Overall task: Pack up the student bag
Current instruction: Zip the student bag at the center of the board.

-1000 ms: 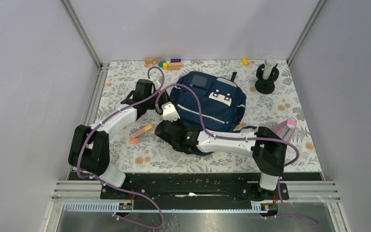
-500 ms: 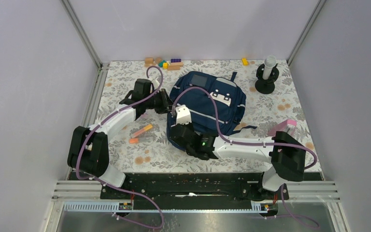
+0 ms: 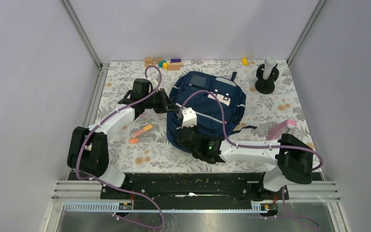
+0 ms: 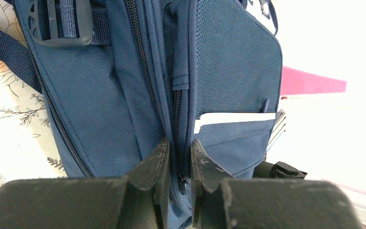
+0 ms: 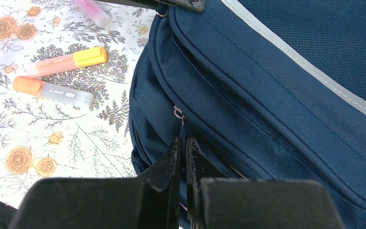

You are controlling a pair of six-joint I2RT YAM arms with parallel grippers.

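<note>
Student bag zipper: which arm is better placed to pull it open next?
Right. The right tool is shut on the zipper pull at the student bag's corner; the left tool pinches side fabric.

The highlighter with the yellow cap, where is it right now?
In the top view, the yellow-capped highlighter lies on the flowery table, just left of the student bag. An orange-capped highlighter lies right beside it, on its near side.

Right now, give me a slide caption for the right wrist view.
Right gripper pinching the zipper pull of the student bag, a yellow-capped highlighter on the floral table alongside.
</note>
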